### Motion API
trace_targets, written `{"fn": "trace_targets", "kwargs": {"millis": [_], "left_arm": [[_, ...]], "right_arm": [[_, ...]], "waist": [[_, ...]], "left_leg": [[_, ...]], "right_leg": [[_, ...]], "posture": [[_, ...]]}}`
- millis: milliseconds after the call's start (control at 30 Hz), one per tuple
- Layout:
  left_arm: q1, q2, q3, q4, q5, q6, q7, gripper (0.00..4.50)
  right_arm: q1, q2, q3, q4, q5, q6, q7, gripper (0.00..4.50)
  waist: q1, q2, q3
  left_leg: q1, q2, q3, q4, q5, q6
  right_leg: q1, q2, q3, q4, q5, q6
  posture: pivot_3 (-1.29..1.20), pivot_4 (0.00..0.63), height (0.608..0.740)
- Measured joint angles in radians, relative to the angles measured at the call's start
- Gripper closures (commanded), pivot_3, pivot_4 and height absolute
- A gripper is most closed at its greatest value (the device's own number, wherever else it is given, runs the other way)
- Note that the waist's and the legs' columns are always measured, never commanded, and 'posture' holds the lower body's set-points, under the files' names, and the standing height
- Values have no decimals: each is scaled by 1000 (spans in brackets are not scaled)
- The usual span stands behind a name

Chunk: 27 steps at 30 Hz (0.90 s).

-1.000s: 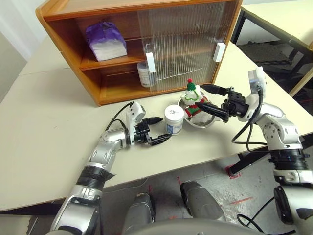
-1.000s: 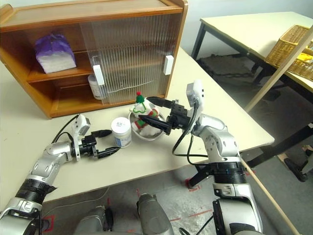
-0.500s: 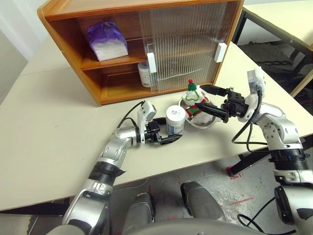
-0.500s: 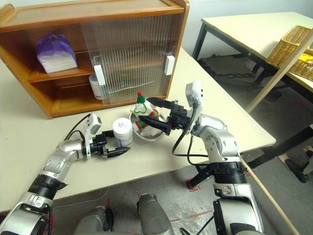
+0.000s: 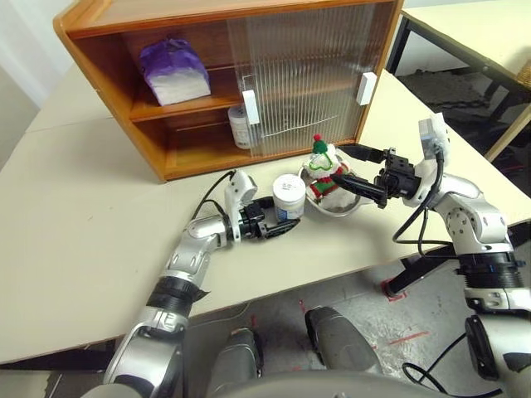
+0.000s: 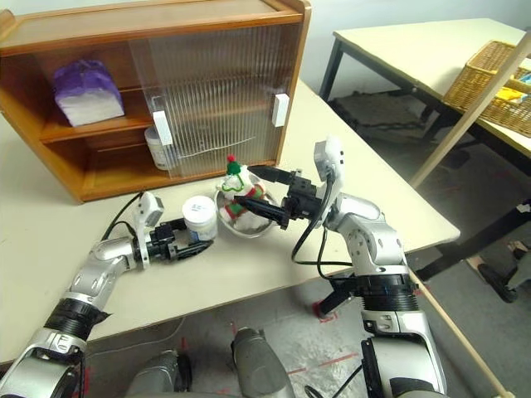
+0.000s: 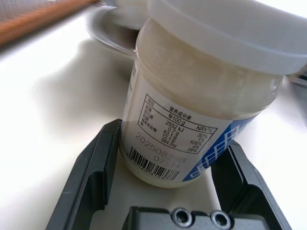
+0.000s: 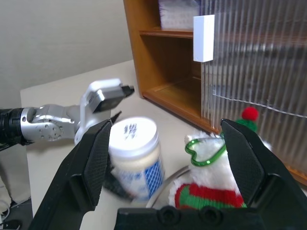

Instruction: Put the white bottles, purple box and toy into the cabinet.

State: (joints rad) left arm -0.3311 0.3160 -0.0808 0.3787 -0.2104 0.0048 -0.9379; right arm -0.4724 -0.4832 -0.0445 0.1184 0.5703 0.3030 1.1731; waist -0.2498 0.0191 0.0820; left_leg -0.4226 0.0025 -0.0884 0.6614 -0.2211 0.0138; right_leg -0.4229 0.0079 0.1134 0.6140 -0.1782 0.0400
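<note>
One white bottle [image 5: 288,197] stands on the table beside a steel bowl, and my left gripper [image 5: 284,214] is shut on its lower body. In the left wrist view its fingers [image 7: 91,177] press both sides of this bottle [image 7: 201,96]. A second white bottle [image 5: 238,127] sits on the cabinet's [image 5: 149,141] lower shelf at the door edge. The purple box [image 5: 174,72] lies on the upper shelf. The toy [image 5: 325,168] sits in the bowl. My right gripper [image 5: 342,162] hangs open, level, with one finger on each side of the toy's head.
The steel bowl [image 5: 348,207] sits right of the bottle on the cream table [image 5: 75,215]. Ribbed sliding doors [image 5: 307,75] cover the cabinet's middle and right; its left part is open. A second table [image 6: 415,41] and a wicker basket [image 6: 485,75] stand far right.
My left gripper has moved forward around the white bottle and closed on it. The right arm has stayed still. The camera view has shifted slightly.
</note>
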Motion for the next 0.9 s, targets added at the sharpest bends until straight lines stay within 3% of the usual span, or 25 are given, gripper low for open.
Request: {"fn": "trace_targets", "kwargs": {"millis": [267, 467, 900], "left_arm": [[-3, 43, 154, 26, -35, -2, 141, 1334], [-114, 50, 218, 165, -13, -18, 318, 1334], [-349, 59, 235, 508, 66, -100, 532, 1334]], "right_arm": [[-11, -1, 1, 6, 0, 0, 7, 0], [-23, -1, 4, 9, -1, -1, 13, 0], [-23, -1, 4, 12, -1, -4, 14, 0]], "waist": [[2, 0, 0], [6, -1, 0], [4, -2, 1]], "left_leg": [[-1, -1, 0, 0, 0, 1], [-2, -1, 0, 0, 1, 2], [-1, -1, 8, 1, 3, 8]], "right_leg": [[-2, 1, 3, 0, 0, 0], [-2, 1, 4, 0, 0, -1], [-2, 3, 7, 0, 2, 0]], "posture": [[-274, 86, 740], [-279, 81, 740], [-296, 82, 740]]}}
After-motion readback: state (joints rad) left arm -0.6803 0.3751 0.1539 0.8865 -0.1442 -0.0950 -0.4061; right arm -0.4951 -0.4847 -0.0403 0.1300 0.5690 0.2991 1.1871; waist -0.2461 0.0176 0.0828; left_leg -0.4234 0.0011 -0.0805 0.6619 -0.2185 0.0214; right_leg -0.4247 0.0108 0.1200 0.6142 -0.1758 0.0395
